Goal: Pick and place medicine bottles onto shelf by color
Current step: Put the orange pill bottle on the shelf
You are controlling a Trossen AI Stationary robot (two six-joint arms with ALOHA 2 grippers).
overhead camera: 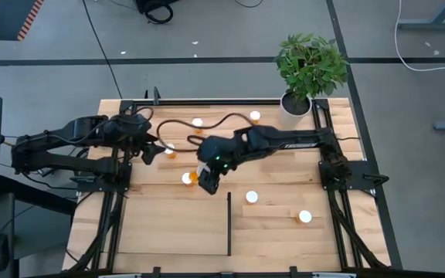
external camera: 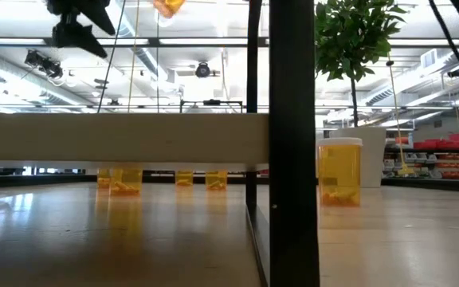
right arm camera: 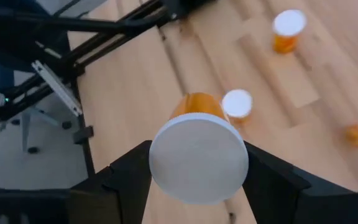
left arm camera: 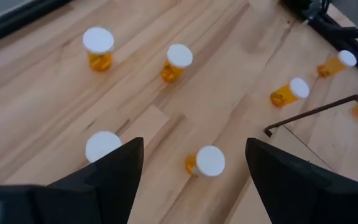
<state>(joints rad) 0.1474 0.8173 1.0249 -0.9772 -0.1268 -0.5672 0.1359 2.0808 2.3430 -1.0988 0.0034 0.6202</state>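
Note:
My right gripper (overhead camera: 205, 185) hangs high over the middle of the table, shut on an orange medicine bottle (right arm camera: 197, 102) with a white cap. That bottle's orange body (external camera: 168, 6) shows at the top edge of the low view. My left gripper (overhead camera: 151, 152) hovers open above the table's left part, and a standing bottle (left arm camera: 207, 163) shows on the table below its fingers. Other bottles stand at the far side (overhead camera: 198, 122), (overhead camera: 255, 116) and near the middle (overhead camera: 186, 178). Two bottles (overhead camera: 252, 197), (overhead camera: 305, 217) stand on the table, right of the shelf's black upright strip (overhead camera: 229, 224). My right gripper pinches the bottle between its two fingers (right arm camera: 129, 177) at the cap end (right arm camera: 159, 163). The bottle lies along the fingers, its white cap toward the wrist and its orange body slanting down away from it. It is lifted clear of the table.
A potted plant (overhead camera: 294, 106) stands at the table's far right corner. A black cable (overhead camera: 207, 126) snakes across the far part of the table. Black frame rails (overhead camera: 118, 208) run along both side edges. Bare wood lies left of the strip, at the near left.

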